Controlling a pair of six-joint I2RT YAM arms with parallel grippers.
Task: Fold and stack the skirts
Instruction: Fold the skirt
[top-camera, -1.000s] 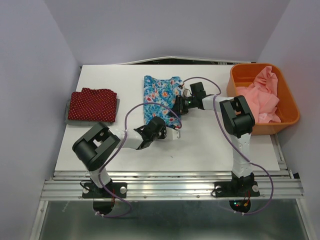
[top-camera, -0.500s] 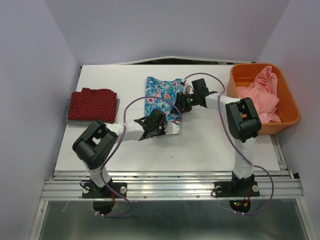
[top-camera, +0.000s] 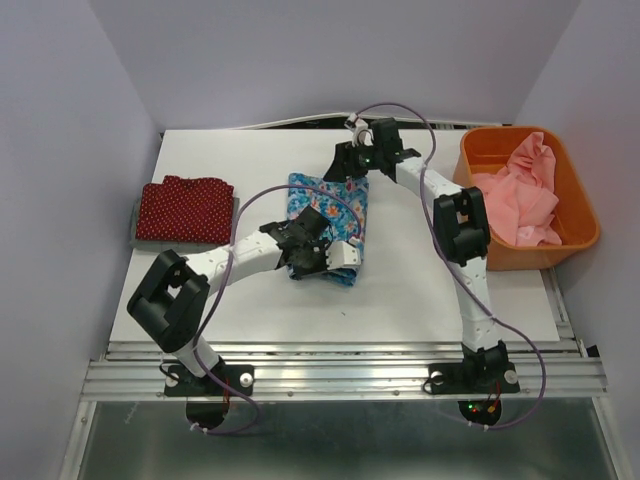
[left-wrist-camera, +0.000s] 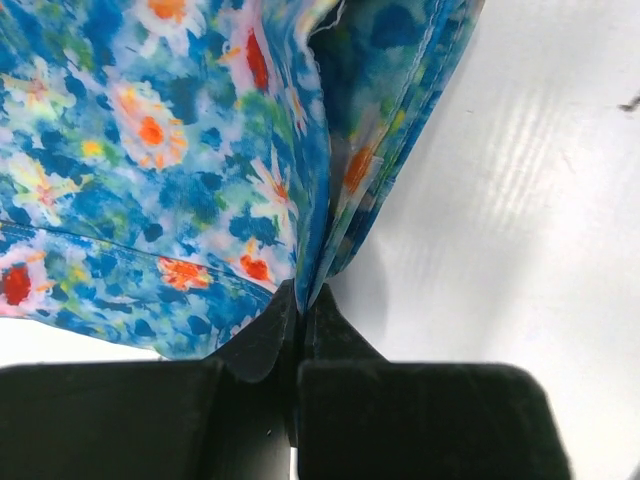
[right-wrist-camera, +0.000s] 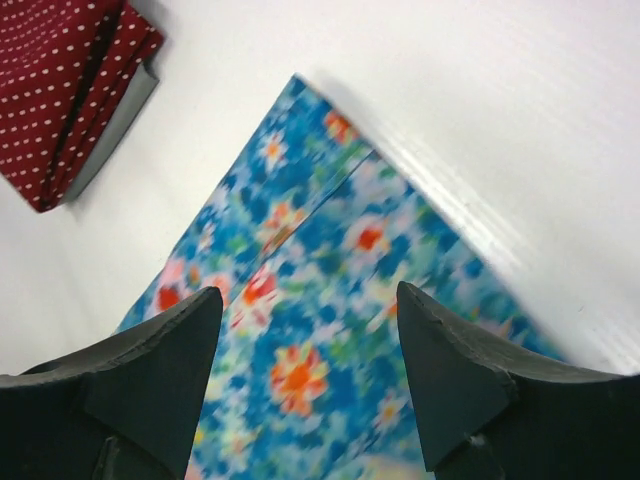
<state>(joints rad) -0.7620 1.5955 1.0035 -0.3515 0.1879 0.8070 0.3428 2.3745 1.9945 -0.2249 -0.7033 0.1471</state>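
White desk (top-camera: 430, 290), pale lilac walls (top-camera: 60, 150) on three sides.

Left tool (top-camera: 335, 255): fingers together, clamped on the near edge of the blue skirt (top-camera: 330, 200). Wrist view: both tips pinch the flower-print cloth right at a fold; two layers run away from the tool, the wider one to its left, a narrower one to its right. Bare desk shows further right of the fold.

Right tool (top-camera: 350, 158): fingers apart, nothing between them. It hangs over the far end of the blue skirt, not touching the cloth as far as the wrist view shows. Below and ahead of the tips the skirt lies flat on the desk, one corner pointing away from the tool. Print slightly blurred in this view.

Blue skirt sits mid-desk between the two tools, its near end doubled over at the left tool.

Red dotted skirt (top-camera: 185, 210): folded, well to the left of both tools, apart from the blue skirt. It lies on top of the grey skirt (top-camera: 137, 218), of which only an edge shows.

Orange bin (top-camera: 590, 225): to the right of the right tool, at the desk's right side, pink cloth (top-camera: 525, 195) inside.
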